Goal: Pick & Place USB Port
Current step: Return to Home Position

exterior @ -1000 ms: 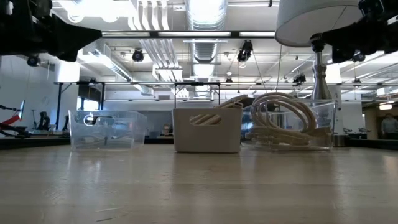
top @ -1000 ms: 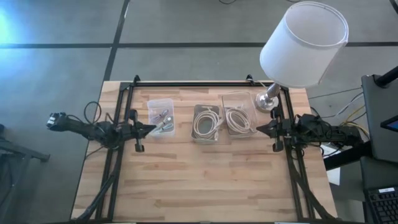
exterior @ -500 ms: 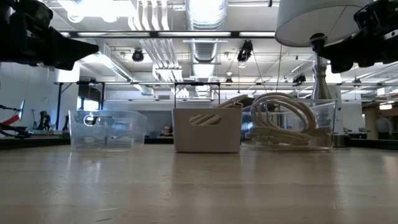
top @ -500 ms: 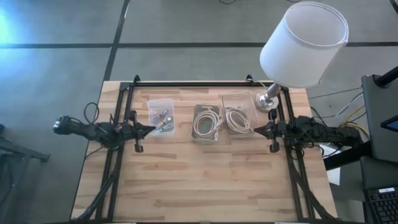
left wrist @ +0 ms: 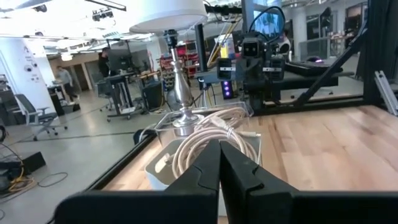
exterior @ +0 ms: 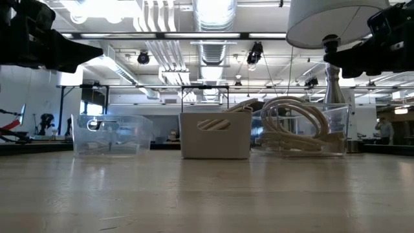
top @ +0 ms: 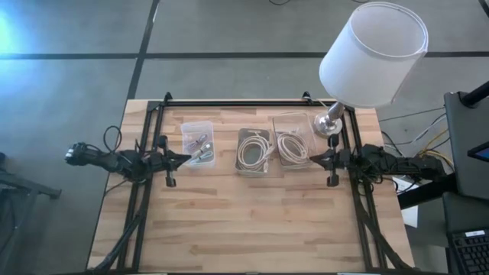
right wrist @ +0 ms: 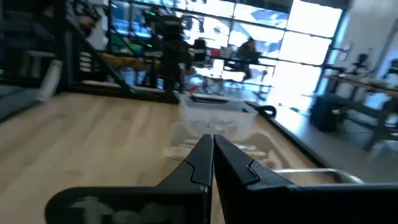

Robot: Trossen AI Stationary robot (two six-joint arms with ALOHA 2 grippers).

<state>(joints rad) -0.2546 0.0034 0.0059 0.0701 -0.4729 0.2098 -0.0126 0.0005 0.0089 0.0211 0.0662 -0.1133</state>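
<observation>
The clear bin of small metal USB parts stands at the far left of the table. Right of it are a white bin and a clear bin, both holding coiled white cables. My left gripper is shut and hovers level just beside the parts bin's near left side. My right gripper is shut and hovers level just right of the clear cable bin. Neither touches anything.
A lamp with a large white shade stands on its metal base at the far right, close to my right arm. Black frame rails run along both table sides. The near half of the wooden table is bare.
My right gripper has crept toward the table's left, closer to the clear cable bin, and sunk a little. My left arm's rear has shifted slightly while its fingertips have stayed beside the parts bin. The bins have not moved.
</observation>
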